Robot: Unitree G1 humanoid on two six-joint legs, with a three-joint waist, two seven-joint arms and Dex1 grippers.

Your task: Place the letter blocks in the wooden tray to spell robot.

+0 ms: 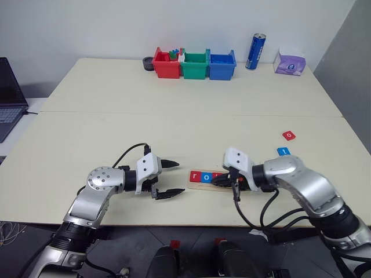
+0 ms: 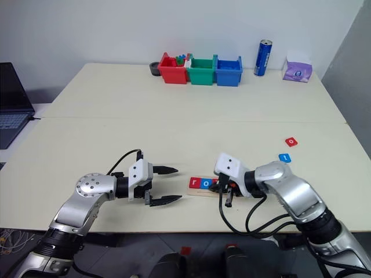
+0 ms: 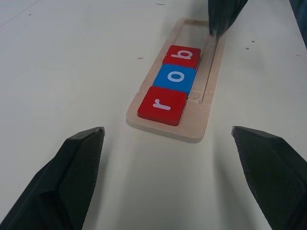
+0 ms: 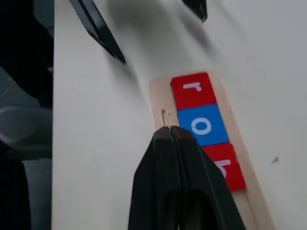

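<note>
Three letters down, two to go — the tray lies near the front edge of the table, between the robot's two arms, with a red r, a blue o and a red b seated in a row from its left end. The rest of the groove is bare.

The right tool hangs just over the tray beside the b, its fingers pressed together and holding nothing. The left tool waits a little off the tray's left end, fingers spread wide and empty, pointed along the row.

Two loose tiles lie well apart from the tray, out to the robot's right: a blue one nearer, a red one beyond it. Their letters are too small to read from here, though by the colour pattern and the word, one should be the second o and the other the t.

The b looks freshly set, so the step in hand is fetching the fourth letter. That calls for the right arm to swing out to the loose pair, spread its fingers, pick the o — not the t — and bring it back to sit flush against the b.
</note>
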